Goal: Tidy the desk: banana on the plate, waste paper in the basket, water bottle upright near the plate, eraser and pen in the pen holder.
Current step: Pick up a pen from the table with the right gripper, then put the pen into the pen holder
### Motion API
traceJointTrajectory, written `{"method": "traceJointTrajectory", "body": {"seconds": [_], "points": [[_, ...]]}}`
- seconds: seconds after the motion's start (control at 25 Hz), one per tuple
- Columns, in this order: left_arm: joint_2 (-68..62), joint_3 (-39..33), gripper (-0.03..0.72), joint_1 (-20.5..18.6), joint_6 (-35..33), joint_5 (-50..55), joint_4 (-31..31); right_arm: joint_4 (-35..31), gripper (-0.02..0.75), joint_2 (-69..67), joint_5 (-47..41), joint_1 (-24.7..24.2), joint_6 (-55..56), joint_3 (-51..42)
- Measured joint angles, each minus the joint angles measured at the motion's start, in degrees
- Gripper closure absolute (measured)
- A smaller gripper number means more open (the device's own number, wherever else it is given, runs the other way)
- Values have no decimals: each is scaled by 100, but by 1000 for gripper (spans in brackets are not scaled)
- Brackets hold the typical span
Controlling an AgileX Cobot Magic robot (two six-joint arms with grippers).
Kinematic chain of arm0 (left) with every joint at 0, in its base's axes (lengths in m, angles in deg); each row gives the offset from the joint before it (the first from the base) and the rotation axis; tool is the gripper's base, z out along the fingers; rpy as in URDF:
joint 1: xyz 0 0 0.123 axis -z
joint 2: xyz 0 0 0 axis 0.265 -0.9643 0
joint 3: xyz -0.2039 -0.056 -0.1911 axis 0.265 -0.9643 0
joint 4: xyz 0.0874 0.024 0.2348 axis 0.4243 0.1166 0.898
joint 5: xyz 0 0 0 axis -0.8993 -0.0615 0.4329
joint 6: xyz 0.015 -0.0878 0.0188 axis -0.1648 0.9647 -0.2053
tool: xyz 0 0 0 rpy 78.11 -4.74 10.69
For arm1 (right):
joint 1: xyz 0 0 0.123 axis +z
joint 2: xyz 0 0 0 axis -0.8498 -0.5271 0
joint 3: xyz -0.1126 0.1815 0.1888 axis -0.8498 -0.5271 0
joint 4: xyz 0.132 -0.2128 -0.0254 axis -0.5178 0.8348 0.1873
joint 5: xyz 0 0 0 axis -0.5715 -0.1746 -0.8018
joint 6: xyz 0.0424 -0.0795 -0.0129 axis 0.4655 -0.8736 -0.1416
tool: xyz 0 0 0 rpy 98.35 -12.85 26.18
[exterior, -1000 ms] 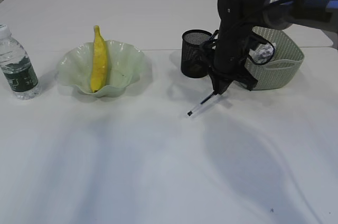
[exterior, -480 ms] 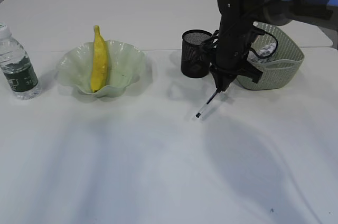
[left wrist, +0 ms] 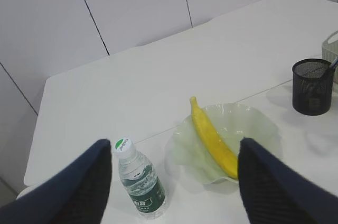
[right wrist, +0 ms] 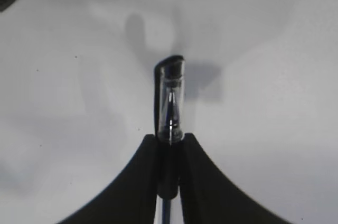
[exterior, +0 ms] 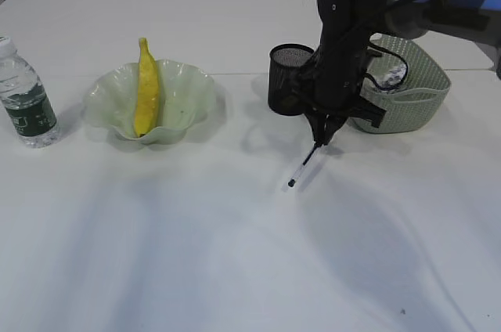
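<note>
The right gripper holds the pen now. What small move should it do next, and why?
Probably raise the pen higher. The right gripper is shut on its upper end, and its lower tip hangs well below the rim of the pen holder, which stands just to the left in the exterior view.

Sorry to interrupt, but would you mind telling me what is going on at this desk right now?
The right gripper has its jaws shut on a clear-barrelled pen, which hangs tilted over the white desk beside the black wire-mesh pen holder. The yellow banana already lies in the pale green ruffled plate, the clear water bottle stands upright beside it, and crumpled paper sits in the sage green basket. The left gripper is open, holding nothing.
</note>
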Motion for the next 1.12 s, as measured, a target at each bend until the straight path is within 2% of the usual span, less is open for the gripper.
{"method": "traceJointTrajectory", "body": {"seconds": [0.6,1.12], "points": [[0,0,160,0,0,0,0,455,651,0,-15,249,-746,45],[0,0,160,0,0,17,0,946,651,0,-50,249,-885,1143]]}}
